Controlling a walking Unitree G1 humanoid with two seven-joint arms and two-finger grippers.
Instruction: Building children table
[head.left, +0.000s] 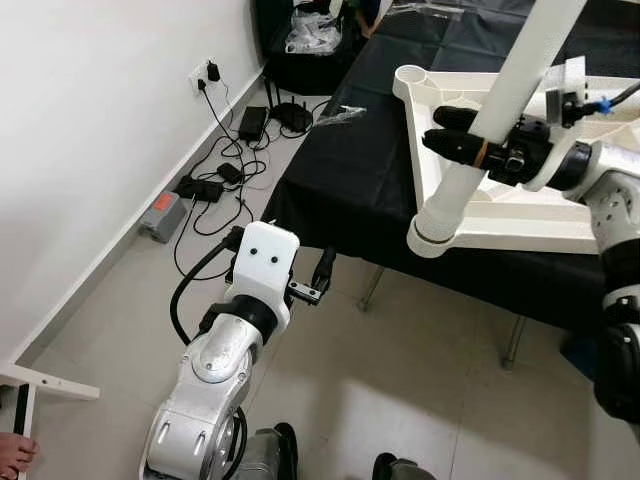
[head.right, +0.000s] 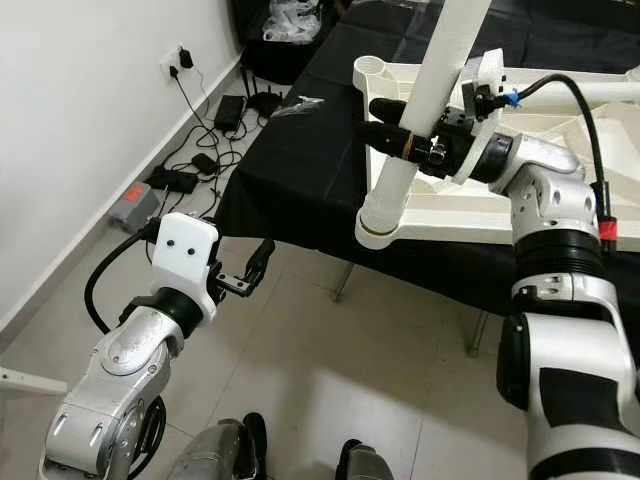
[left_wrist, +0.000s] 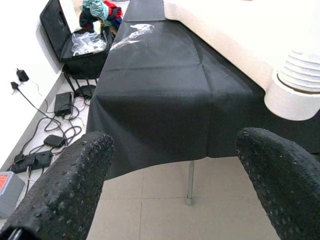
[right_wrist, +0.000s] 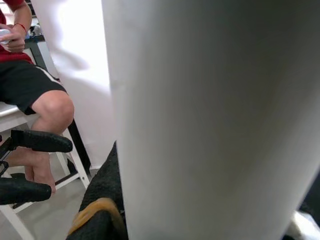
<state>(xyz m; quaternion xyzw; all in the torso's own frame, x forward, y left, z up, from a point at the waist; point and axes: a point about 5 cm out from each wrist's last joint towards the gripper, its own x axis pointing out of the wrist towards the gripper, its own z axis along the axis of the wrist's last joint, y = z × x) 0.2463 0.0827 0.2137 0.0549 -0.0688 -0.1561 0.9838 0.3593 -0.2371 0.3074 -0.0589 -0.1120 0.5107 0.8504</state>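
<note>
— Any containers about?

— Just one: an open black suitcase (left_wrist: 75, 37) standing on the floor against the wall, beside the table's left edge. Stuffed with crumpled clear plastic bags (left_wrist: 87, 42), with teal and red clothing (left_wrist: 100, 9) heaped at the top edge.

— And the children's table itself?

— Lying upside down on the black-draped table (head.left: 360, 190). A cream-white tabletop (head.left: 500, 215) with raised ribs along the underside and a round socket (head.left: 410, 75) at the near corner. Plain, matte, no marks visible.

— The leg?

— A white leg tube (head.right: 420, 110), long and round, tilted from upper right down to lower left across the tabletop's edge. Its ribbed end sits in the tabletop's round corner socket, just past the table's near edge.

— Held by what?

— By the right gripper (head.right: 415, 135), black fingers clamped around the tube about halfway up, an orange band on one finger.

— Left side?

— Left gripper (left_wrist: 175, 170) low in front of the table's near corner, above the tiled floor (head.left: 420, 380), knobbly black fingers (left_wrist: 70, 180) spread wide, holding nothing.

— Anything else around?

— Chargers and cables (head.left: 225, 170) strewn along the wall under a socket. Also a seated person (right_wrist: 35, 95) in black shorts on a white stool, glimpsed from the right wrist.
</note>
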